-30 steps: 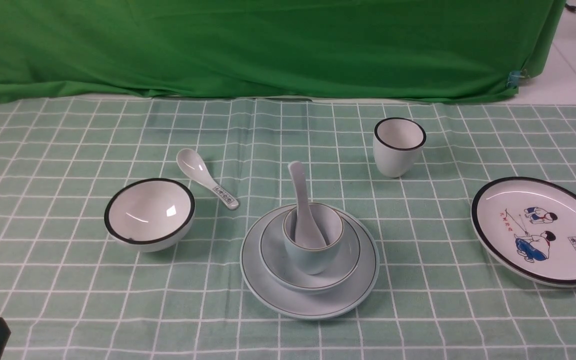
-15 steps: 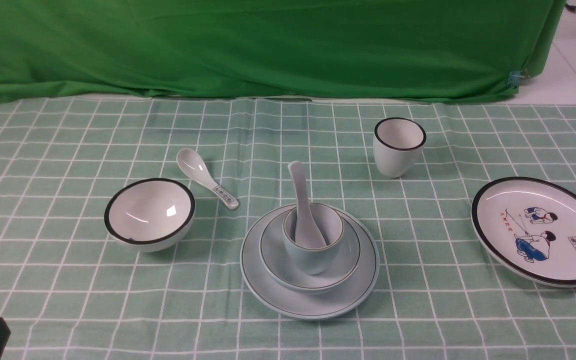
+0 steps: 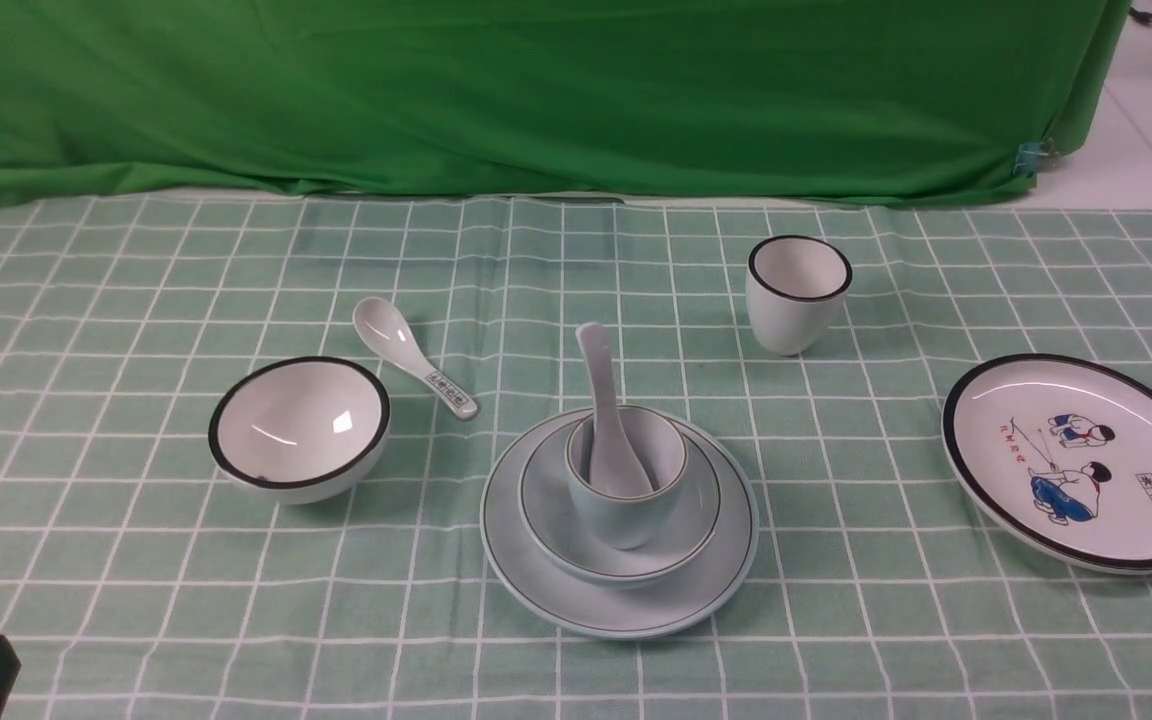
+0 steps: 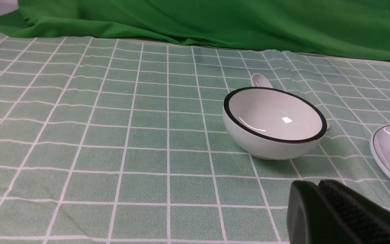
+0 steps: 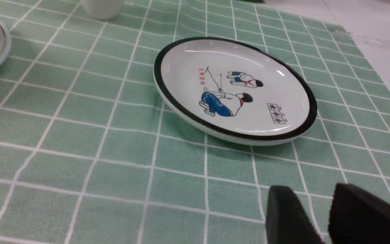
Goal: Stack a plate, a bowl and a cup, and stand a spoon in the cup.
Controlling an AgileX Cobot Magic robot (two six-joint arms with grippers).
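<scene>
Pale blue plate (image 3: 536, 590) sits on the green checked cloth (image 3: 136, 560), thin dark rim line, plain. Bowl (image 3: 551, 520) nested on it, cup (image 3: 626, 515) upright in the bowl, white spoon (image 3: 604, 410) standing in the cup, handle leaning away from the robot. Left of the plate: black-rimmed white bowl (image 3: 298, 427) with patterned spoon (image 3: 414, 357) just behind it, both clear of the stack. Right of the plate: white cup (image 3: 798, 292) farther back, cartoon plate (image 3: 1081, 462) well apart near the cloth's right edge. Bare cloth all round the stack. Left gripper (image 4: 318, 193) low on the near side, fingers pressed together, empty. Right gripper (image 5: 311, 206) near the cartoon plate, fingers slightly parted, empty.
</scene>
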